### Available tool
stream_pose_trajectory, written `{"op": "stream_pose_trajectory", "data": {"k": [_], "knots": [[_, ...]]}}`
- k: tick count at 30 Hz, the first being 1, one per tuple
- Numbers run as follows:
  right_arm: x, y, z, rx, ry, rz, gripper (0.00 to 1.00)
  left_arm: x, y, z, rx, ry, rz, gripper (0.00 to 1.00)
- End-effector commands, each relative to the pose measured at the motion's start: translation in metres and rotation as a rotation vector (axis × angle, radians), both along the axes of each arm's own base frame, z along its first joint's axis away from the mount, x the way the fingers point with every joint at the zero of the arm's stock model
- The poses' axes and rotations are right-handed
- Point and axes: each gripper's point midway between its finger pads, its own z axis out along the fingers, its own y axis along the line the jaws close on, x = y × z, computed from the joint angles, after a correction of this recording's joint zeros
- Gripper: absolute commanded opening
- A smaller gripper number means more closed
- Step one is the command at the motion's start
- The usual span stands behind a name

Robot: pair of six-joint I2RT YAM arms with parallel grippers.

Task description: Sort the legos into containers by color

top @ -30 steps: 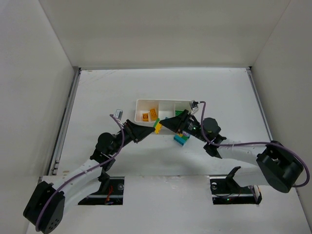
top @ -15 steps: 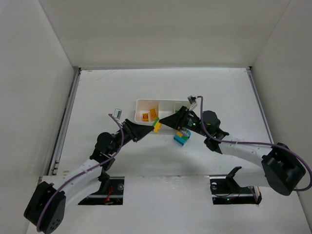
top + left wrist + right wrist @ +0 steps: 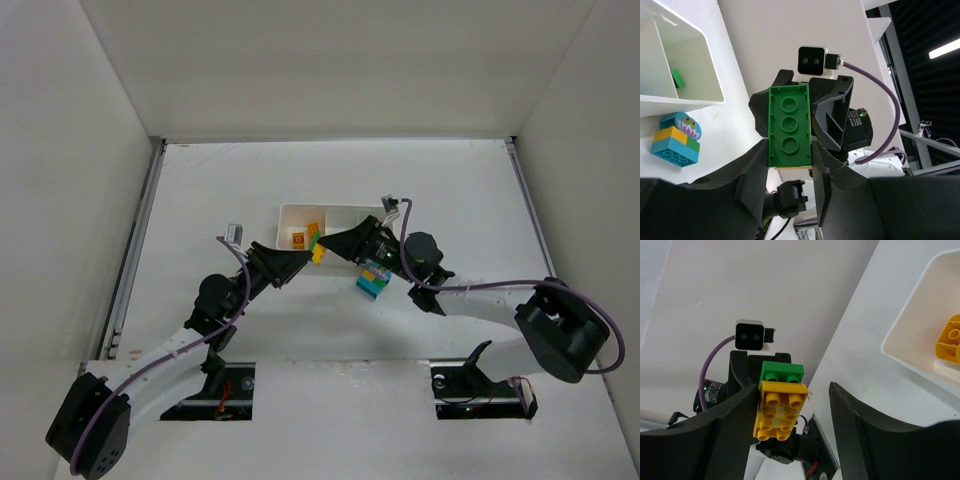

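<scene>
A green lego [image 3: 789, 131] joined to a yellow lego [image 3: 779, 407] hangs in front of the white tray [image 3: 297, 210]. My left gripper [image 3: 789, 150] is shut on the green one. Around the yellow one, my right gripper [image 3: 793, 392] stands open: one finger [image 3: 735, 415] lies against it, the other [image 3: 850, 410] is apart. From above, the two grippers [image 3: 306, 261] [image 3: 338, 244] meet nose to nose at this pair [image 3: 320, 254]. The tray's left container holds yellow legos [image 3: 306, 235]. Another container holds a green lego [image 3: 676, 78]. A cyan, yellow and green clump [image 3: 372, 282] lies on the table.
The tray's near wall [image 3: 685, 100] stands just behind both grippers, and the clump [image 3: 676, 143] lies right under the right arm. White walls enclose the table on three sides.
My right gripper has opened off the yellow lego, and its arm has shifted slightly left and back. The left gripper still holds the green lego and has shifted slightly too.
</scene>
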Motion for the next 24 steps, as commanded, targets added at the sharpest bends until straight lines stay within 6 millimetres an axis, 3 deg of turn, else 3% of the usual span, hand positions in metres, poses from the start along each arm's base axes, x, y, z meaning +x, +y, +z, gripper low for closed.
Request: {"op": "stream_pose_trajectory", "data": {"k": [1, 4, 6, 12, 17, 24], "knots": [[-0.006, 0.007, 0.022, 0.081, -0.069, 0.02, 0.65, -0.006, 0.004, 0.033, -0.112, -0.078, 0.004, 0.16], [-0.01, 0.006, 0.026, 0.122, -0.077, 0.029, 0.64, -0.004, 0.006, 0.03, -0.128, -0.051, 0.021, 0.16], [-0.01, 0.005, 0.027, 0.143, -0.077, 0.029, 0.57, -0.003, 0.007, 0.029, -0.133, -0.04, 0.026, 0.16], [-0.012, 0.006, 0.023, 0.159, -0.05, 0.037, 0.48, 0.001, 0.01, 0.024, -0.137, -0.017, 0.048, 0.16], [-0.016, 0.009, 0.014, 0.134, -0.023, 0.052, 0.25, 0.002, 0.009, 0.025, -0.132, -0.023, 0.052, 0.16], [-0.006, -0.021, 0.008, 0.034, -0.004, 0.038, 0.2, 0.008, 0.019, 0.013, -0.052, -0.026, 0.08, 0.16]]}}
